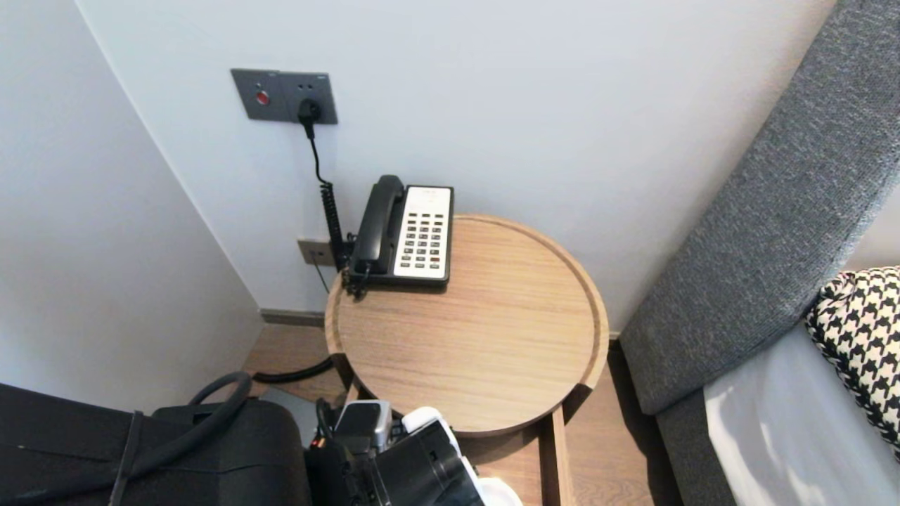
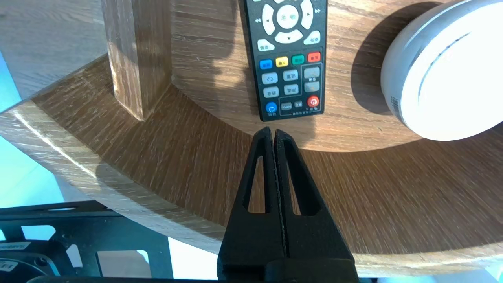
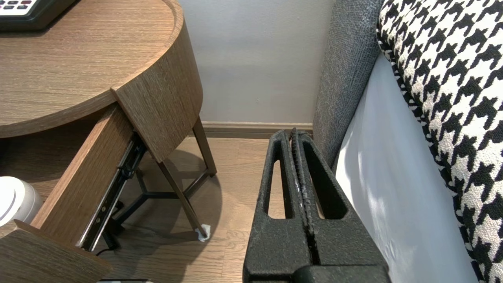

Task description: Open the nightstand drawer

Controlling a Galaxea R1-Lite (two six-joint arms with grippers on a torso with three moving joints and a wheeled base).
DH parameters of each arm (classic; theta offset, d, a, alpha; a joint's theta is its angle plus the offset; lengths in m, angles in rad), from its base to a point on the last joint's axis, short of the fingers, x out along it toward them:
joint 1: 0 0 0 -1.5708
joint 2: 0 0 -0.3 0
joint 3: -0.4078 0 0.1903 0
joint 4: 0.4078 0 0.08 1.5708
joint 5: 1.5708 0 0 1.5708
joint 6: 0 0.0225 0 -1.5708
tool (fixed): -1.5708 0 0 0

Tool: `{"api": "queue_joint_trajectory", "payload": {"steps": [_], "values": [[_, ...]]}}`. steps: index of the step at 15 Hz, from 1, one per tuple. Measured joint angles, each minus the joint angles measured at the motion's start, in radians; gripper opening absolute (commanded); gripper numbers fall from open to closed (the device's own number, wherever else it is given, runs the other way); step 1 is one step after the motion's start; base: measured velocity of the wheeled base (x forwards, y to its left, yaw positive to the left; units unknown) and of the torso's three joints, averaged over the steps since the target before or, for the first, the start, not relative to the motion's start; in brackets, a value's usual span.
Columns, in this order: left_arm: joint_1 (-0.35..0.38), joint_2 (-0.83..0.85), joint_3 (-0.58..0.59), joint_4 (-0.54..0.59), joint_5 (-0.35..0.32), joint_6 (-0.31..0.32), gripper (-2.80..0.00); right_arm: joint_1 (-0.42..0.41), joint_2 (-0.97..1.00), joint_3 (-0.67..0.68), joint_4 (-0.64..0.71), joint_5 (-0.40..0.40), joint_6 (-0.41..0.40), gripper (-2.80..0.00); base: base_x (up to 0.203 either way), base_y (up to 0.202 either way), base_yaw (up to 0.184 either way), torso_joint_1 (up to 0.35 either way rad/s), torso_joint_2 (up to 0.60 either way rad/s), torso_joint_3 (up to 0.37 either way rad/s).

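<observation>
A black remote control (image 2: 289,59) with coloured buttons lies on the floor of the pulled-out drawer (image 2: 353,125) of a round wooden side table (image 1: 492,393). Beside it in the drawer sits a white round object (image 2: 448,70), also seen in the right wrist view as the white round object (image 3: 15,200). My left gripper (image 2: 273,131) is shut and empty, its tips hovering over the drawer's curved front panel (image 2: 177,157), just short of the remote's near end. My right gripper (image 3: 292,133) is shut and empty, parked low beside the bed.
A black and white desk phone (image 1: 404,232) stands at the back left of the table top, its cord running to a wall socket (image 1: 285,95). A grey headboard (image 1: 773,211) and a houndstooth pillow (image 1: 861,337) lie to the right. A wooden side wall of the drawer joins its front panel.
</observation>
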State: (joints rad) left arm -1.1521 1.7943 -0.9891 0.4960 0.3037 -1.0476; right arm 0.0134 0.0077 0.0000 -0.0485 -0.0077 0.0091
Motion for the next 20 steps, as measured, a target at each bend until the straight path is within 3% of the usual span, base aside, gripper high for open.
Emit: {"api": "queue_joint_trajectory", "payload": {"steps": [20], "values": [[0.000, -0.009, -0.021, -0.006, -0.004, 0.000, -2.80, 0.000, 0.000, 0.000, 0.000, 0.000, 0.000, -2.80, 0.000, 0.000, 0.000, 0.000, 0.00, 0.000]]}}
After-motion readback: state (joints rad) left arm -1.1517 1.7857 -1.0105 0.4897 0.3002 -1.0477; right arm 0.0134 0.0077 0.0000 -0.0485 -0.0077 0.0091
